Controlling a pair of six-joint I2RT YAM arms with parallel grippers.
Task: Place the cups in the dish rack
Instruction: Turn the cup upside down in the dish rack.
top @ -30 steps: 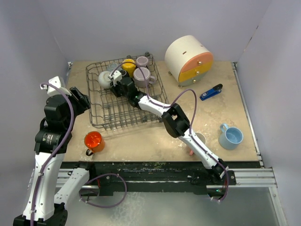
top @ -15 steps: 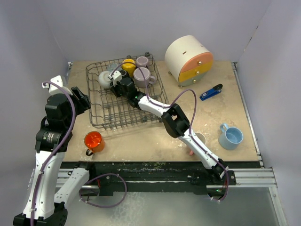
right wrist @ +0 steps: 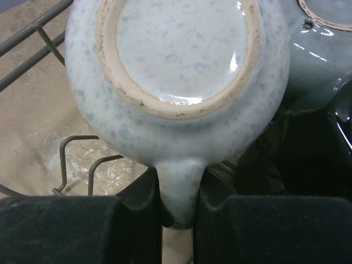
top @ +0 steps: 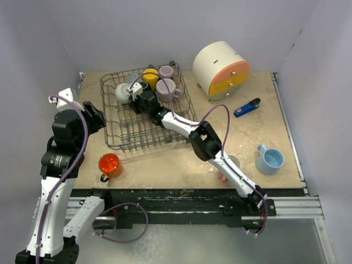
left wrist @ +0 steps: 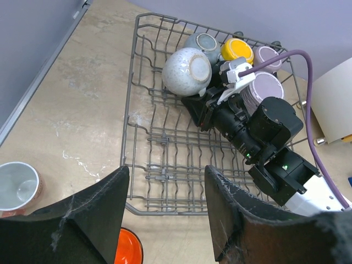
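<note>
White cylindrical drawer unit (top: 220, 69), orange and yellow fronts, at far right of beige tabletop (top: 253, 137); small blue-and-black tool (top: 246, 108) lying near its front.

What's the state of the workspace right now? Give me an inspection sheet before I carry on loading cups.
Surface: mottled beige table.
Job's things: dish rack holds at least five mugs at its far end, among them the white speckled mug, base showing; orange mug, light blue mug and a partly hidden cup sit on the table.
Clutter: white drawer cylinder and blue tool, right of the rack.
Grippers: right fingers shut on the speckled mug's handle; left fingers open, empty, left of the rack.
Cables: purple cables loop off both arms; no snag seen.
Surroundings: plain grey walls; nothing else seen.
</note>
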